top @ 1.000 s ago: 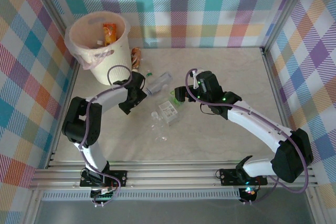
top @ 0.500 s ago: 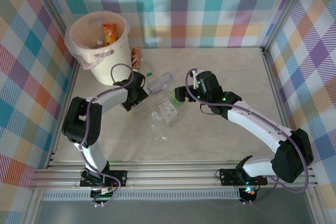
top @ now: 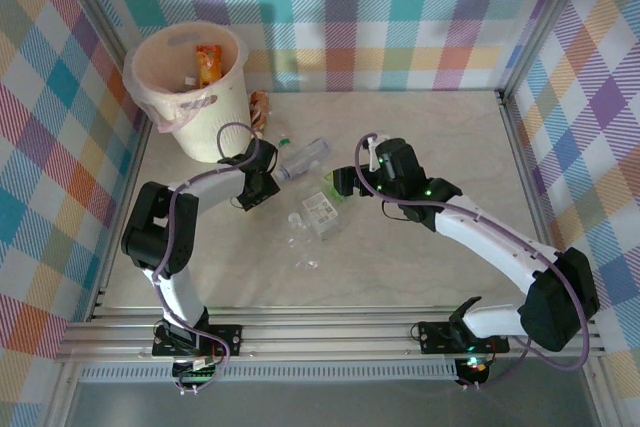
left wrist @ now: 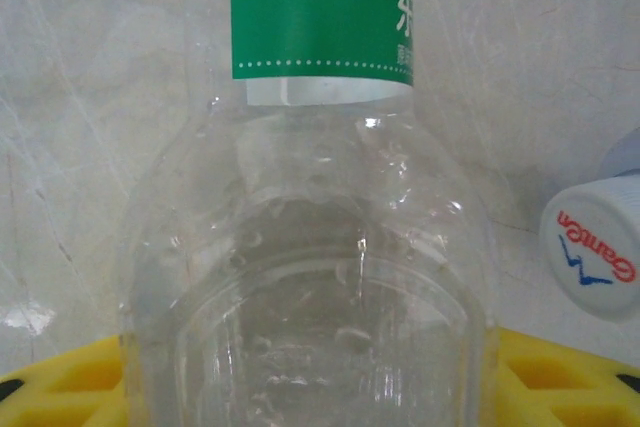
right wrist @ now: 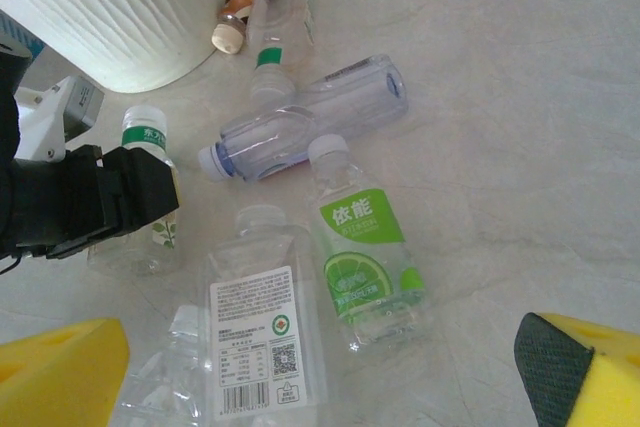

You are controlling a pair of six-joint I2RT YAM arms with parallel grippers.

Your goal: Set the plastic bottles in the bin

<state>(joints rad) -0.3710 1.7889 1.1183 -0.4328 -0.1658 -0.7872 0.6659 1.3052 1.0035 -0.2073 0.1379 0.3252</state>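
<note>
Left wrist | left claw [left wrist: 310, 382] astride green-label bottle [left wrist: 310, 247]; cannot tell if gripping | right claw [right wrist: 320, 372] open

Overhead looking down, left wrist very close, right wrist oblique, sharing green-label bottle [left wrist: 320, 247]

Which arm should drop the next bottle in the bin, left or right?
Left. Its gripper straddles the green-label bottle, close beside the bin. The right gripper hangs open, farther from the bin, holding nothing.
</note>
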